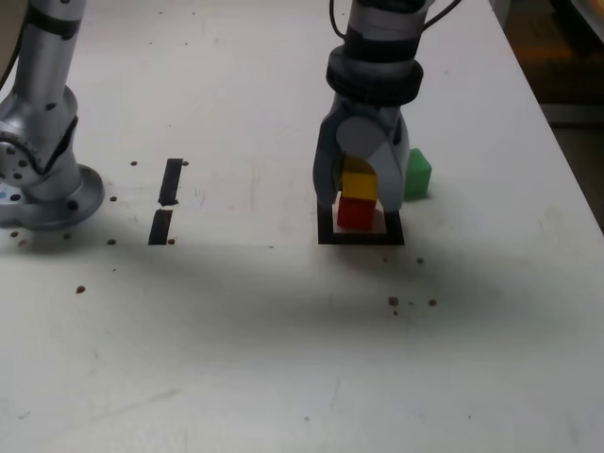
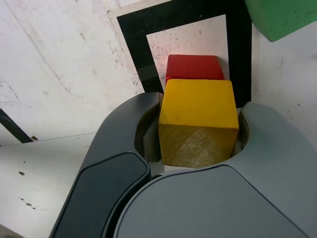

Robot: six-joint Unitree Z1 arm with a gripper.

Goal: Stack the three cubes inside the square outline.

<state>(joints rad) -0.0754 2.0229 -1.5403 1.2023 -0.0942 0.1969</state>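
The yellow cube (image 1: 359, 179) (image 2: 198, 106) sits on top of the red cube (image 1: 356, 214) (image 2: 193, 67). Both are inside the square outline (image 1: 359, 239) (image 2: 136, 49) of black tape. My gripper (image 1: 359, 195) (image 2: 198, 141) comes down from above and is shut on the yellow cube, one jaw on each side of it. The green cube (image 1: 416, 174) (image 2: 282, 17) rests on the table just outside the outline, on the exterior view's right, apart from the gripper.
Two short black tape strips (image 1: 171, 181) (image 1: 160, 226) lie on the white table toward the exterior view's left. The arm's metal base (image 1: 42, 179) stands at the far left. The table's edge (image 1: 557, 142) runs along the right. Small dark specks dot the surface.
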